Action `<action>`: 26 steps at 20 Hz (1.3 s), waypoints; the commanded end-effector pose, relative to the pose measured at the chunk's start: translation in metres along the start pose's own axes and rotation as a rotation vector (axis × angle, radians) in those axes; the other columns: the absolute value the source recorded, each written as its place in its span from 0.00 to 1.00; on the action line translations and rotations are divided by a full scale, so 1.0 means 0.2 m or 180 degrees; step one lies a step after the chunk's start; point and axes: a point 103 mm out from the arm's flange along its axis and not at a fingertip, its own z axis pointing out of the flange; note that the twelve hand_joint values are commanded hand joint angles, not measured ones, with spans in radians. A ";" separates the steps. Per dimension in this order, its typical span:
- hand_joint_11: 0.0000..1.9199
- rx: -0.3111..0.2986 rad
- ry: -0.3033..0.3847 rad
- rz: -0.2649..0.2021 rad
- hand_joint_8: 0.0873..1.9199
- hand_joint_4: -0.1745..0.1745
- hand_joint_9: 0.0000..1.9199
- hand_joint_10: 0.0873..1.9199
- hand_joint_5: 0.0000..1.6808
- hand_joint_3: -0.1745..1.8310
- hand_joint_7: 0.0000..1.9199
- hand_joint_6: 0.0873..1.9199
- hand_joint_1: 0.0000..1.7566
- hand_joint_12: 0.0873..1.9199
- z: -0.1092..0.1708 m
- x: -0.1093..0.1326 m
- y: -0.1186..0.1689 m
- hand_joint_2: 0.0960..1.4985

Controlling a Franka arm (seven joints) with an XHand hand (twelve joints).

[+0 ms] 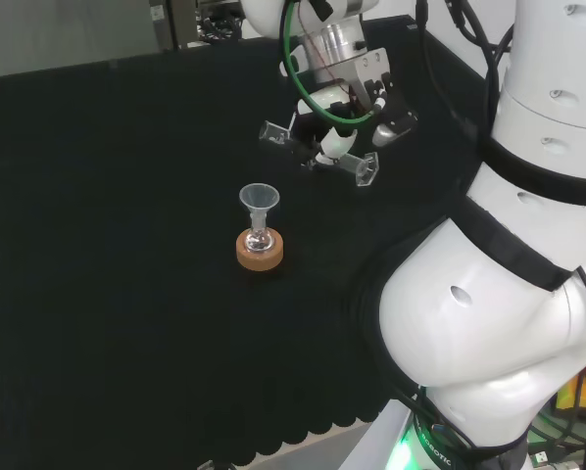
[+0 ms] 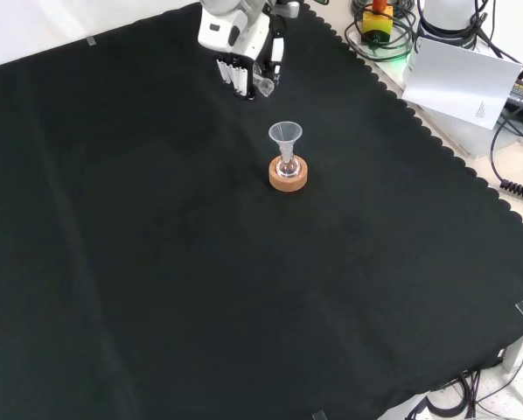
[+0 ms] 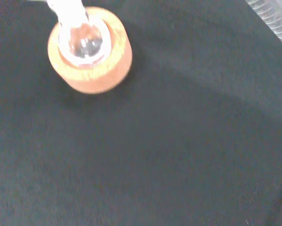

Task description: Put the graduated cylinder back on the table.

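We see the black and white hand (image 1: 344,116) grasping the clear graduated cylinder (image 1: 317,147) sideways, above the black cloth-covered tabletop (image 1: 126,245).

Taking the round cork ring stand (image 1: 260,249) as our landmark, in the head view the hand hangs beyond it and to its right, fingers curled round the middle of the cylinder. The cylinder lies nearly level across the hand, its open mouth poking out on one side and its angular clear base on the other, well clear of the cloth. In the front view the hand (image 2: 242,52) sits beyond the stand (image 2: 289,174) and to its left. On the stand we see a small round clear glass flask (image 1: 259,237), with a clear plastic funnel (image 1: 259,200) upright in its neck. The cloth looks matte and faintly ribbed, with a scalloped edge. In the wrist view the cylinder's ruled wall (image 3: 275,23) stands well apart from the stand (image 3: 90,49).
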 end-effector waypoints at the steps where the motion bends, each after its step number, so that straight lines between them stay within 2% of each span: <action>1: 0.57 -0.0377 0.0318 -0.0093 0.60 0.00 0.67 0.08 0.50 0.09 0.46 0.60 0.70 0.41 0.03 -0.09 0.04 0.77; 6: 0.57 -0.0762 0.0668 -0.0169 0.60 0.00 0.67 0.08 0.50 0.09 0.46 0.60 0.70 0.41 0.04 -0.21 0.13 0.77; 12: 0.57 -0.1147 0.0953 -0.0309 0.60 0.00 0.66 0.08 0.50 0.09 0.46 0.60 0.70 0.41 0.04 -0.35 0.29 0.77; 17: 0.57 -0.1331 0.1132 -0.0443 0.60 0.00 0.66 0.08 0.50 0.09 0.46 0.60 0.70 0.41 0.02 -0.43 0.43 0.77; 26: 0.56 -0.1527 0.1370 -0.0681 0.60 0.00 0.66 0.08 0.50 0.09 0.46 0.60 0.70 0.41 0.05 -0.52 0.65 0.77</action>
